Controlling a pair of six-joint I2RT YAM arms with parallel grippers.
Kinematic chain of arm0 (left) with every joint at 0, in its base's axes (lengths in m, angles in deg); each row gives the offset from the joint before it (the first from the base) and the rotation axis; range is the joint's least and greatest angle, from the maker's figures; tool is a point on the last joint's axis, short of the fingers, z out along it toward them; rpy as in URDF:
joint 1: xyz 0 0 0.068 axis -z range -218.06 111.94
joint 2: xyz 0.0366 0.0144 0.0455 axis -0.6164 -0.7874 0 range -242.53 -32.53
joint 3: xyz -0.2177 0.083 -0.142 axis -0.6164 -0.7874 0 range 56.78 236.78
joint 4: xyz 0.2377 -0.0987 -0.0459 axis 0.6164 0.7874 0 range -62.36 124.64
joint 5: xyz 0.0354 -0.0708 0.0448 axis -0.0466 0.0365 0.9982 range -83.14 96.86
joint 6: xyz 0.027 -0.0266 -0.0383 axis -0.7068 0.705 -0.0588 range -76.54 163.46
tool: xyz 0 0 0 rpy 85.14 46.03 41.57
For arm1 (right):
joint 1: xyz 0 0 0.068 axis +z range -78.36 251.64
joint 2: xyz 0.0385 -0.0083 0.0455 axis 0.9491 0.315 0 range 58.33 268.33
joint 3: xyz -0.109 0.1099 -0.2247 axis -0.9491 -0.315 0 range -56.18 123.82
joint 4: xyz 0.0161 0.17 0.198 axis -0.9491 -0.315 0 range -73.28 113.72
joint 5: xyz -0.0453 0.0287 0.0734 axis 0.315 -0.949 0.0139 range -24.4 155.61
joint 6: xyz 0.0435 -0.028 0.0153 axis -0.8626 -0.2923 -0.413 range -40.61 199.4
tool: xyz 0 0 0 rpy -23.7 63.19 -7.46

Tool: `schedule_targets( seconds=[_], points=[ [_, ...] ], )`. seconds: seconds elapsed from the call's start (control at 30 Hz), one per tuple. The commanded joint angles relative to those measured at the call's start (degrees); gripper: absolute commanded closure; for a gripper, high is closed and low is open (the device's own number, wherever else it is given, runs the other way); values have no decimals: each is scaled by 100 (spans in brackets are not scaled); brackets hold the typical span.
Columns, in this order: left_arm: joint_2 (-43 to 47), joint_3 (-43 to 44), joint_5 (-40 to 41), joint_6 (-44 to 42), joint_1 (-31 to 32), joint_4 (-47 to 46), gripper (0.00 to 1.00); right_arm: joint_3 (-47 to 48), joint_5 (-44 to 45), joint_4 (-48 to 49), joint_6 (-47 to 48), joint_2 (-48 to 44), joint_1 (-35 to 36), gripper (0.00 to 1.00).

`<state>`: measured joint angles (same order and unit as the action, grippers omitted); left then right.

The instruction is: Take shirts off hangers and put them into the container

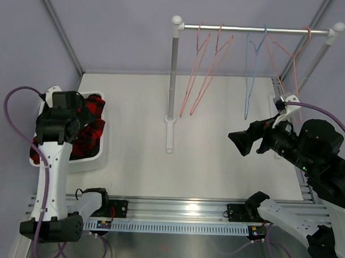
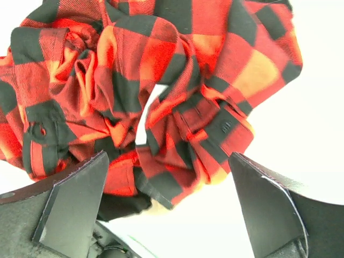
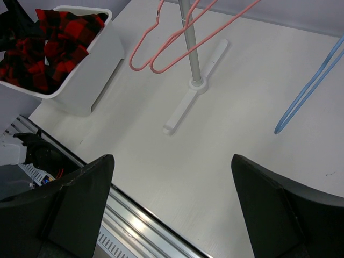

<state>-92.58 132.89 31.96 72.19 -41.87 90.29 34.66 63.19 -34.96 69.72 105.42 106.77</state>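
The red-and-black check shirt (image 2: 161,91) lies crumpled in the white container (image 3: 91,80). The left hand (image 2: 166,174) gapes just above it, and the right hand (image 3: 172,183) is also open, well away.

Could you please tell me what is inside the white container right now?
A crumpled red-and-black check shirt fills the container. A bit of dark fabric peeks out beneath it in the left wrist view; anything else underneath is covered by that shirt.

You have very bright light in the left wrist view and dimmer light in the other two, with only faint shadows. In the left wrist view the white around the red-and-black shirt (image 2: 161,91) is blown out at right. Glare streaks the mounting rail (image 1: 187,206) at the top view's bottom centre.
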Motion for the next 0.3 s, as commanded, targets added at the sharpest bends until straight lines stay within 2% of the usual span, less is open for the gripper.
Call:
schedule_targets(
  seconds=[0.0,0.07,0.13,0.17,0.27],
  points=[
    [458,17,-742,2,38,-51,1,-111,92,110,-131,-130,37,1],
    [722,-105,-1285,-165,39,-270,1,-278,127,154,-184,-218,37,1],
    [1161,-263,-2313,-384,56,-744,1,-496,215,189,-245,-305,37,0],
    [1310,-455,-3083,-438,74,-1120,1,-576,415,207,-272,-349,37,0],
    [1751,-720,-4071,-482,144,-1649,1,-910,759,242,-412,-489,37,0]
  ],
)
